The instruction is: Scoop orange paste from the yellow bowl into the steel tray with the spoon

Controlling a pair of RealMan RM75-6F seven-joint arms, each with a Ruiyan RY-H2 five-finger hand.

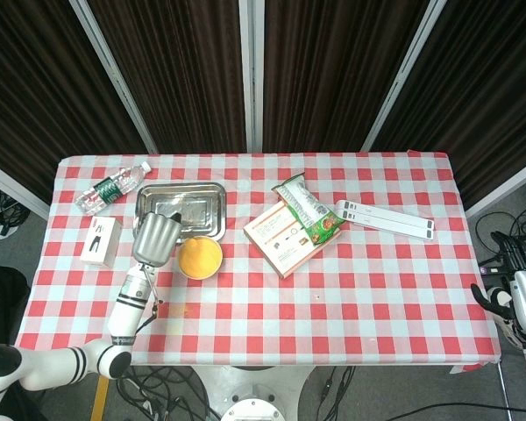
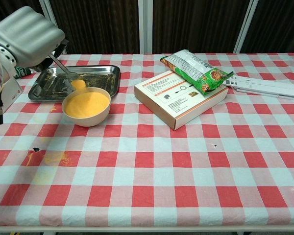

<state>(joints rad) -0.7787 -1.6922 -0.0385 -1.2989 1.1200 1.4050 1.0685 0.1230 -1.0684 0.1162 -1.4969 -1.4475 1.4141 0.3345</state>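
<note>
Left hand [image 2: 24, 36] clamps fingers on the spoon [image 2: 68, 76] handle, loaded above the yellow bowl [image 2: 86, 105]; paste looks runny, so keep level toward the steel tray [image 2: 103, 73].

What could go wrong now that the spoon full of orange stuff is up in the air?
The left hand holds the loaded spoon above the yellow bowl's far rim, where it meets the steel tray, so paste could drip onto the rim; orange smears already mark the cloth nearer the camera. The spoon looks heaped, so a tilt or jerk might drop the lump short of the tray. The tray is shallow, so a careless dump might splash over its rim.
</note>
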